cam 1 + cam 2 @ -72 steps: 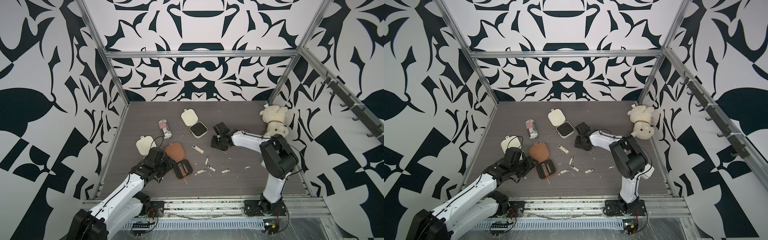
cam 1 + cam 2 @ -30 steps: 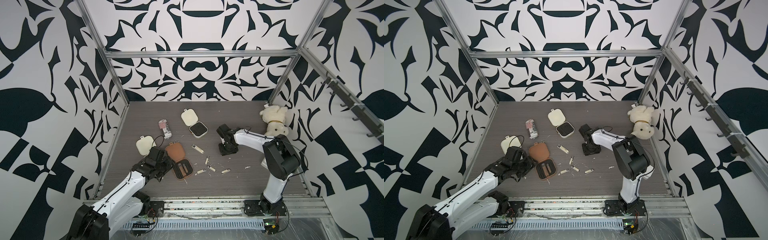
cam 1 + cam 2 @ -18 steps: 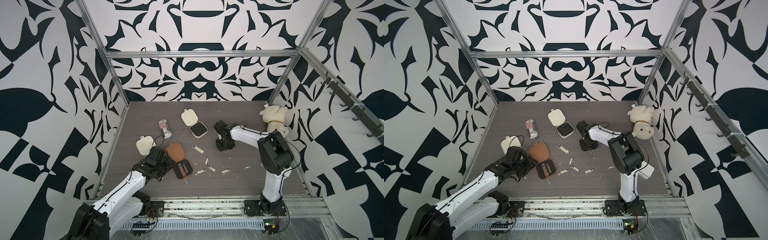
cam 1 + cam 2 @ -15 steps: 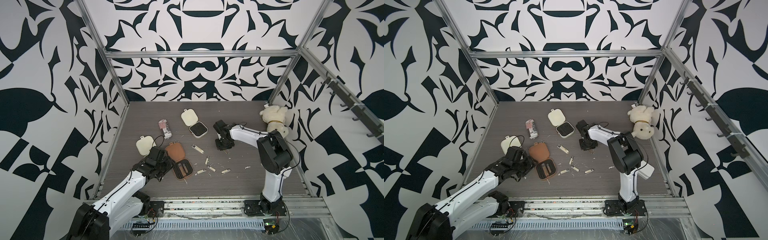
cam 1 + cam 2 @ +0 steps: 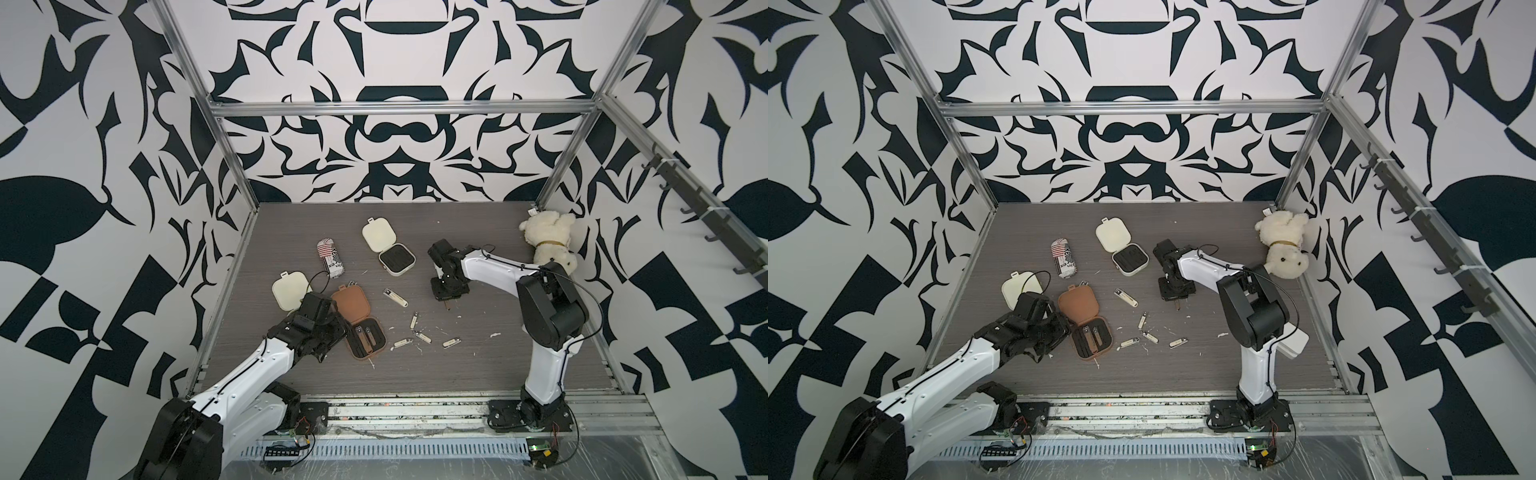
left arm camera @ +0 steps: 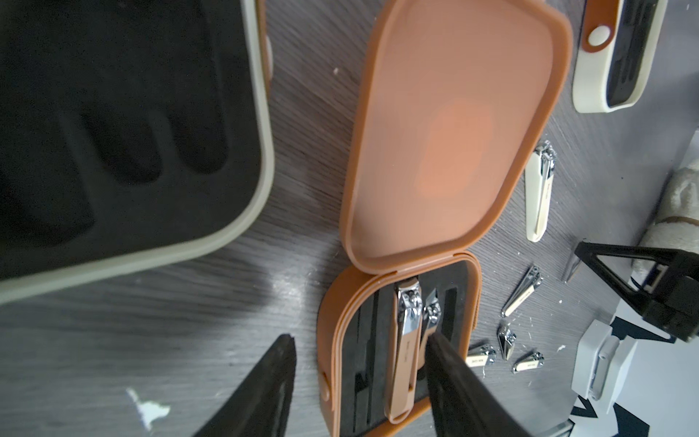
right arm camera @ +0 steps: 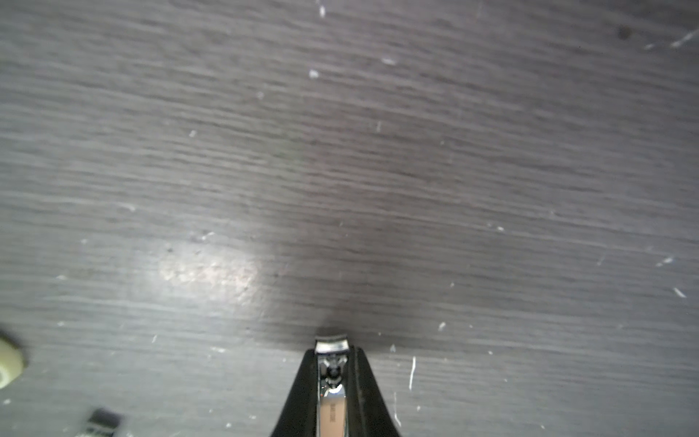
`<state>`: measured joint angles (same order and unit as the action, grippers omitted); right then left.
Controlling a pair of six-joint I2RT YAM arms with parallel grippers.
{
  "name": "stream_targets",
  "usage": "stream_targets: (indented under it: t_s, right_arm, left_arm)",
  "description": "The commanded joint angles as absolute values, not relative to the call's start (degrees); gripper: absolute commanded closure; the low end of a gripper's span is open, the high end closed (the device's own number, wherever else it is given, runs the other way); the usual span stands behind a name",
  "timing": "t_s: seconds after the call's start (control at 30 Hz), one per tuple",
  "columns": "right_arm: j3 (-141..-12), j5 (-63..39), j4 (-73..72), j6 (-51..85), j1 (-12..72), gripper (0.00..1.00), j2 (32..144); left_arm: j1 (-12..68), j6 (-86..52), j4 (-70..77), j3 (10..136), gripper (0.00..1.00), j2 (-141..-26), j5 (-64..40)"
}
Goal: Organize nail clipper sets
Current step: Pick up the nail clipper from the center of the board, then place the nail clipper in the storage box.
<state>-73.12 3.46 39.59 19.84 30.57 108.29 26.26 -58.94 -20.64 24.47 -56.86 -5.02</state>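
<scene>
Gripping a clipper, R side

R gripper (image 7: 333, 353) is clamped on a brown clipper (image 7: 331, 412), tip pointing down at the table (image 5: 498, 374), right of centre. L gripper (image 6: 355, 378) stands spread, one finger (image 6: 450, 382) over the open brown case (image 5: 353, 305) near front-left; contact unclear. Two clippers sit in its insert. Back cream case (image 5: 388, 249) is open. Left cream case (image 5: 286, 289) is partly behind L arm. Loose clippers (image 5: 419, 334) lie mid-table.
</scene>
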Motion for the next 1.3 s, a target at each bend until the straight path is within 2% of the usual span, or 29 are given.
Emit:
stream_targets:
  t_s: [0.0,0.17,0.33,0.47,0.77,1.27]
  right_arm:
    - [-74.21,4.17,41.13,22.44,35.09,0.91,103.23]
    - [-76.8,6.35,40.43,27.26,45.19,0.92,102.86]
    - [-82.68,9.46,39.44,30.41,55.05,0.94,107.3]
    - [-87.12,12.78,38.57,31.84,59.56,0.95,111.37]
    - [-88.33,12.43,34.2,33.62,62.4,0.96,115.67]
    - [-88.02,11.64,32.63,34.71,64.29,0.96,115.22]
  left_arm:
    - [26.27,-57.77,-22.01,25.14,0.41,-57.59,-3.65]
    - [26.28,-57.4,-22.09,24.53,0.42,-58.23,-2.52]
    - [26.27,-57.06,-20.95,23.99,0.45,-59.54,-2.79]
    - [26.27,-56.73,-19.71,23.38,0.49,-60.86,-3.22]
    - [26.28,-56.87,-18.71,21.72,0.54,-61.03,-3.34]
    - [26.2,-57.57,-18.52,20.08,0.57,-59.78,-2.9]
